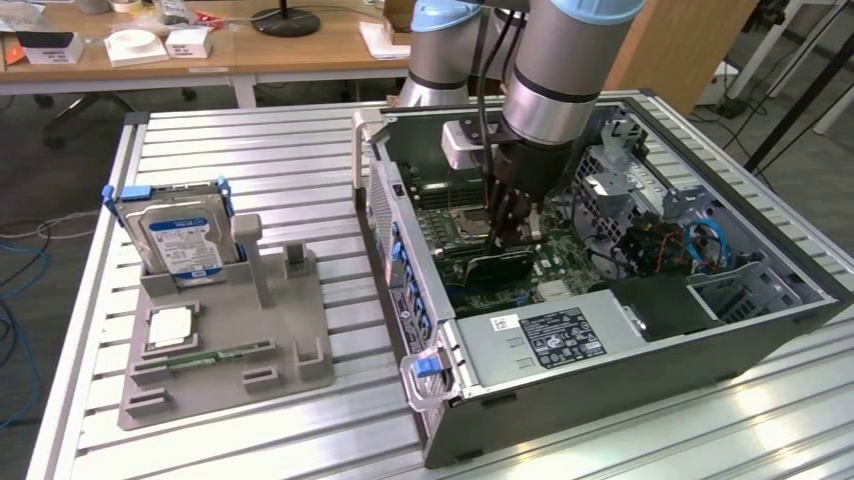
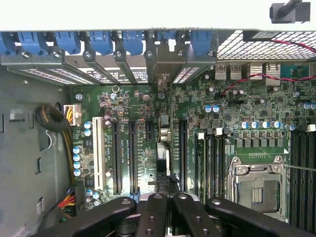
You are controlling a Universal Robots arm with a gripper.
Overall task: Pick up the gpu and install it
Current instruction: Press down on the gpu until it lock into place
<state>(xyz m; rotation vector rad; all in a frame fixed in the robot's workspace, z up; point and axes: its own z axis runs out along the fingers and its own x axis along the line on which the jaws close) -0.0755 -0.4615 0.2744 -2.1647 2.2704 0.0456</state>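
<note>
1. Wrist view: the gpu [image 2: 163, 148], a thin dark expansion card seen edge-on, stands upright over the green motherboard [image 2: 143, 103] in line with the long black expansion slots. Its silvery bracket end reaches the rear row of slot openings. I cannot tell whether it is fully seated.
2. The black two-fingered gripper [image 2: 166, 197] is clenched on the card's upper edge, its fingers drawn tight together. Gripping the slim edge from above probably keeps the card vertical, so its lower connector can meet the slot squarely.
3. In the exterior view the gripper [image 1: 514, 235] hangs straight down inside the open grey metal computer case [image 1: 587, 410], with the gpu [image 1: 487, 262] a dark slab just beneath it, close above the board.
4. Beside the card are the white expansion slot [image 2: 96, 153], the black memory slots [image 2: 210, 158] and the silvery square processor socket [image 2: 256, 187]. All lie to either side of the card's line, not across it.
5. The blue plastic retaining clips [image 2: 101, 42] run along the rear wall above the bracket openings, close to the bracket end. A bundle of red and yellow wires [image 2: 66, 200] sits near the case wall, well apart from the card.
6. Outside the case, on the slatted aluminium table [image 1: 267, 150], a grey moulded parts tray [image 1: 227, 390] holds a silver boxy hard drive with a blue-white label [image 1: 180, 240] and a narrow green memory stick [image 1: 220, 355].
</note>
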